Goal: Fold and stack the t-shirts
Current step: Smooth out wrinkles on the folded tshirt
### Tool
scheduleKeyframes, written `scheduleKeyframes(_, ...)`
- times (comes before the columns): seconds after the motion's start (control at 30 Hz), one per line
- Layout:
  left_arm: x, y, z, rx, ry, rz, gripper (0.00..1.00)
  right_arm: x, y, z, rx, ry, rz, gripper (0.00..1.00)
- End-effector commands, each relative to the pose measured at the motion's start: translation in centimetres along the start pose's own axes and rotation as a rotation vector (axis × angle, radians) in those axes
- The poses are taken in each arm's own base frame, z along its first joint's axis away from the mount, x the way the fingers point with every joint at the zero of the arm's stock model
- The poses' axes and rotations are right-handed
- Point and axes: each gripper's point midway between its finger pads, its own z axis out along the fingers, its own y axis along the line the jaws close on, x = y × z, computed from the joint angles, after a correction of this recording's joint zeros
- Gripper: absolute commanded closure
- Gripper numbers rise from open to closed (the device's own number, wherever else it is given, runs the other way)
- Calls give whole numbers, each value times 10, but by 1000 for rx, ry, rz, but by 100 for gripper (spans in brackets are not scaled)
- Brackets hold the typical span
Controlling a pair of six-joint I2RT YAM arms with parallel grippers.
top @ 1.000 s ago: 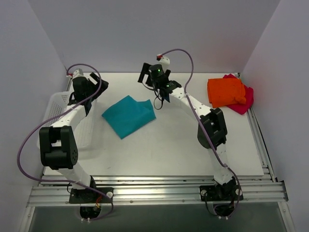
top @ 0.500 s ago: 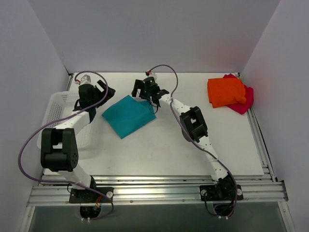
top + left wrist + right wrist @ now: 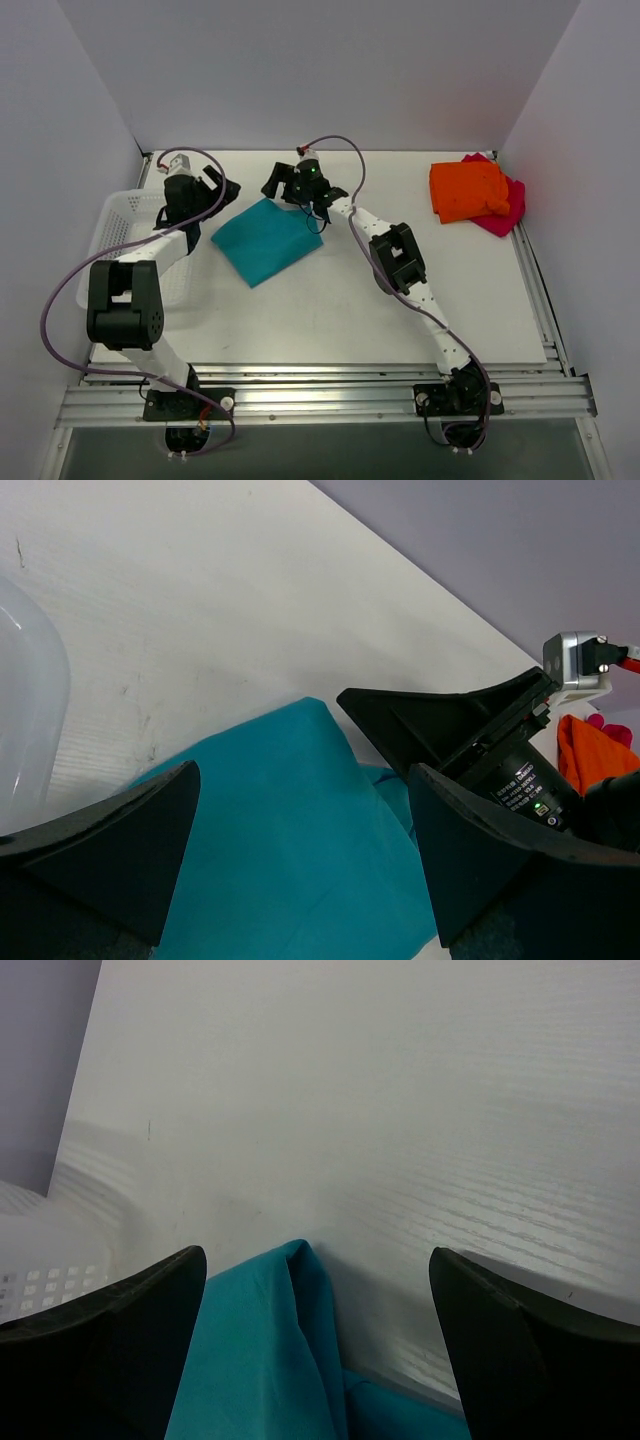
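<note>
Left jaws gape empty higher up to the left, right jaws at the far corner of the folded teal-blue cloth t-shirt [image 3: 265,240]; a shallow pinch might lift one layer, unfolding it.

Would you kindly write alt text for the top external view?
A folded teal-blue t-shirt lies left of centre on a white table, the left arm held off to the left and the right arm poised at its far edge, jaws open. An orange t-shirt sits atop a magenta-pink one at far right; a white basket stands at left.
</note>
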Motion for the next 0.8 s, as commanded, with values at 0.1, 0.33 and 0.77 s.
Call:
scheduleKeyframes(0.1, -12, -15, 8, 66, -40, 17, 6, 5, 18, 2, -100, 14, 32, 14)
scheduleKeyframes(0.33, -6, -11, 14, 66, -28, 8, 6, 27, 25, 1, -114, 60, 27, 34)
scheduleKeyframes(0.77, 1, -4, 20, 64, -16, 1, 6, 30, 10, -5, -72, 81, 4, 100)
